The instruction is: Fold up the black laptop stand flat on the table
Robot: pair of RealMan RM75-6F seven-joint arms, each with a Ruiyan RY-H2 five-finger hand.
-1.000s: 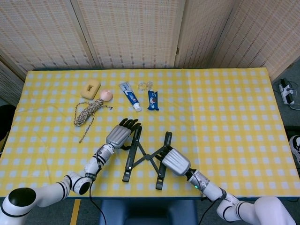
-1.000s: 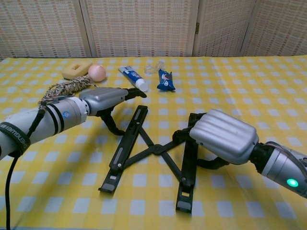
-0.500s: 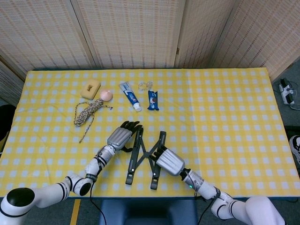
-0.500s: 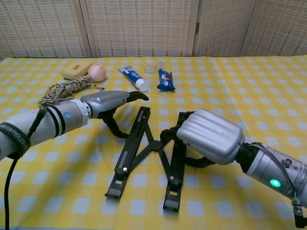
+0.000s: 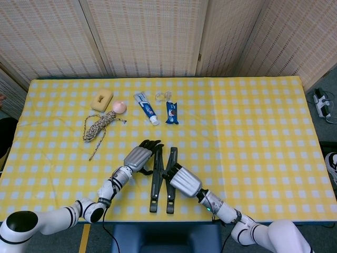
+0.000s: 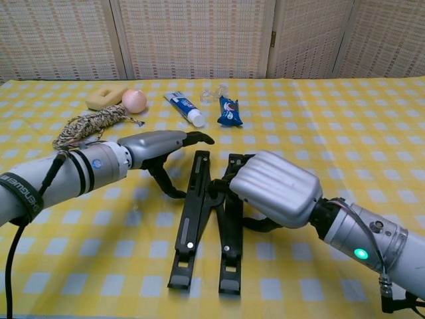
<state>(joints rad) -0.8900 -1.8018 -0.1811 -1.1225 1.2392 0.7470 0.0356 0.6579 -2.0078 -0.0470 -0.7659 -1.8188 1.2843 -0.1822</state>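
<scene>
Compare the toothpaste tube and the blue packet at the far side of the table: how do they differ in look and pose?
The toothpaste tube is long, mostly white with blue print; the blue packet is shorter and dark blue. The tube lies slanted, its cap end nearer the robot; the packet lies nearly straight along the table's depth. Both lie flat on the checked cloth, side by side but apart, untouched by either hand.

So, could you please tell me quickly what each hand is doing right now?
Left hand: fingers against the laptop stand, grip unclear.
Right hand: pressing the stand's right bar, grip hidden.
</scene>
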